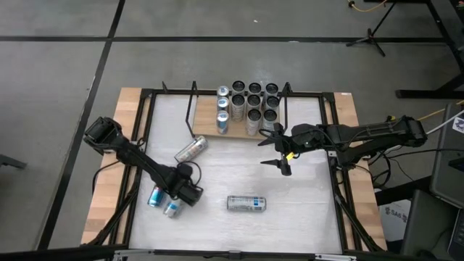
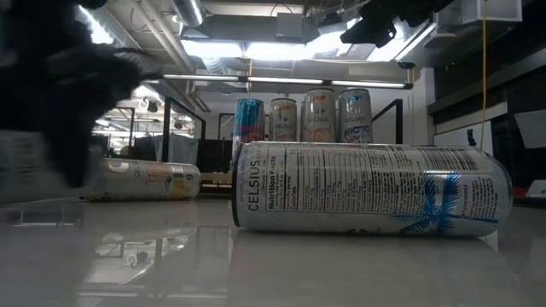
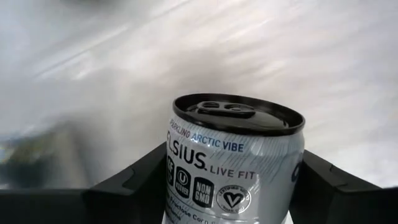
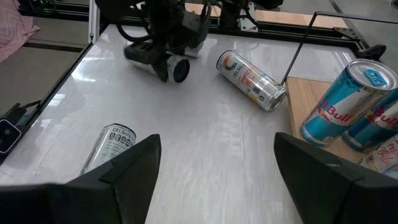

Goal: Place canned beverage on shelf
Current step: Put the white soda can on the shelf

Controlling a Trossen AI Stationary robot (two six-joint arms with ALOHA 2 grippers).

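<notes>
My left gripper is at the table's near left and is shut on a silver Celsius can with a black lid. It also shows in the right wrist view. My right gripper is open and empty, just in front of the shelf. The shelf is a light wooden board in a black rod frame at the table's far middle. Several cans stand upright on it. A silver Celsius can lies on its side on the table, near the front. My left gripper pinches the silver can's side wall between its two fingers, below the lid. The can lies across the fingers, its lid end sticking out past them. Whether it is clear of the table I cannot tell.
An orange-and-white can lies on its side left of the shelf. A blue can shows right beside my left gripper. Black frame rails run along the table's sides. Bare white tabletop lies between the grippers.
</notes>
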